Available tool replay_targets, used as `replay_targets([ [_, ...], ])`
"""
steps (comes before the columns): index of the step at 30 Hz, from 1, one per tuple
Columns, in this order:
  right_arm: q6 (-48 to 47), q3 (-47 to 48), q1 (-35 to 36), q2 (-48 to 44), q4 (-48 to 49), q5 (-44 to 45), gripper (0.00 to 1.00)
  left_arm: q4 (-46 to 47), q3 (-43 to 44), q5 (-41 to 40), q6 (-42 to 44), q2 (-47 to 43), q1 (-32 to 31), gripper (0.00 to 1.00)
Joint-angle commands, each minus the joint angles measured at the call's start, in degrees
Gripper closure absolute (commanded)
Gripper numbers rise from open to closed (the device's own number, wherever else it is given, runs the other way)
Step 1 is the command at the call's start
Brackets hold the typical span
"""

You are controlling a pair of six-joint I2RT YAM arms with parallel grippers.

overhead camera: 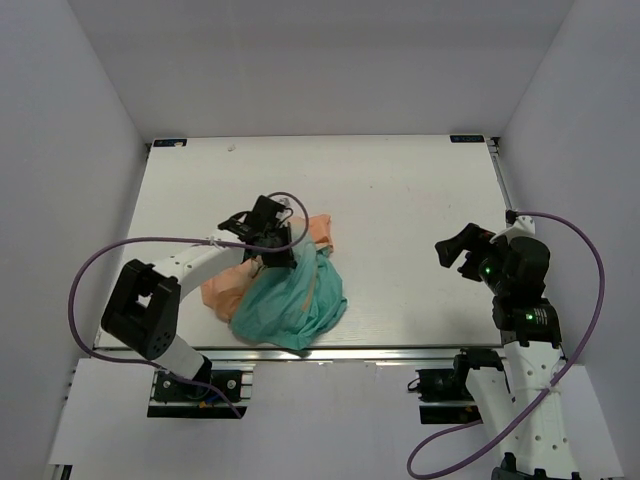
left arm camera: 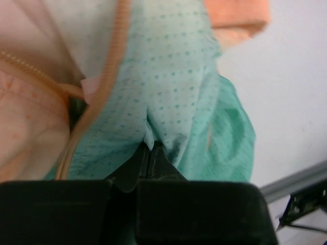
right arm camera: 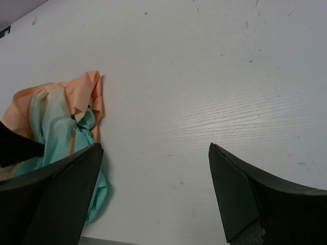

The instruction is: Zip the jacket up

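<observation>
1. Your left gripper [left arm camera: 151, 152] is bent down over the jacket [overhead camera: 285, 295], fingers pinched on a teal fold.
2. Your right gripper [right arm camera: 156, 191] hovers well apart from it, fingers spread.
3. The jacket lies bunched up, near-left on the table [overhead camera: 400, 200].

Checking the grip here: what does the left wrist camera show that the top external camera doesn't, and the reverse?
Left wrist only: the orange zipper with its teeth up close, and the left gripper shut on a fold of dotted teal fabric. Top only: the whole crumpled orange-and-teal fabric jacket on the white table, and the right gripper, open, apart from it. Both: teal and orange cloth at the left gripper.
</observation>
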Motion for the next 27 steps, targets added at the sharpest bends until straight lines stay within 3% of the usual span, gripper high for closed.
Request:
replay_targets([
  [1, -0.88, 0.42, -0.17, -0.15, 0.36, -0.5, 0.11, 5.43, 2.48, 3.66, 0.74, -1.76, -6.5, 1.0],
  [6, -0.61, -0.1, -0.17, 0.29, 0.8, -2.0, 0.11, 4.04, 10.03, 1.13, 1.44, -1.15, -19.05, 1.0],
  [8, -0.61, -0.28, -0.17, 0.73, 1.06, -2.17, 0.11, 2.9, 11.53, 4.1, 2.14, -0.18, -21.62, 1.0],
  [10, -0.87, -0.28, -0.17, 1.6, 0.89, -2.08, 0.11, 1.58, 11.46, 5.77, 1.62, 0.52, -22.6, 0.17],
  [11, -0.96, -0.28, -0.17, 1.96, 0.45, -2.08, 0.1, -0.51, 10.93, 4.74, 1.45, 0.17, -22.69, 0.02],
  [16, -1.58, -0.63, -0.17, 5.29, -1.22, -2.08, 0.11, -12.2, 16.36, -10.9, -0.31, -4.83, -22.51, 0.02],
  [18, -1.32, -0.9, -0.17, 7.05, -1.92, -2.35, 0.11, -12.66, 18.38, -15.21, -0.49, -8.33, -22.16, 0.02],
  [21, -0.79, -2.12, -0.17, 9.25, -2.1, -3.48, 0.11, -11.35, 20.06, -15.49, -0.23, -11.33, -18.31, 0.02],
  [23, 0.0, -2.91, -0.09, 10.13, -1.4, -4.1, 0.11, -10.91, 20.94, -13.22, 0.21, -10.91, -12.43, 0.02],
  [25, 0.87, -4.23, 0.26, 11.71, 0.36, -5.16, 0.11, -10.47, 22.52, -11.37, 0.56, -7.59, -6.73, 0.02],
  [27, 1.67, -5.02, 1.41, 13.55, 1.59, -4.64, 0.11, -9.16, 22.96, -11.44, 1.09, -4.16, -5.55, 0.02],
])
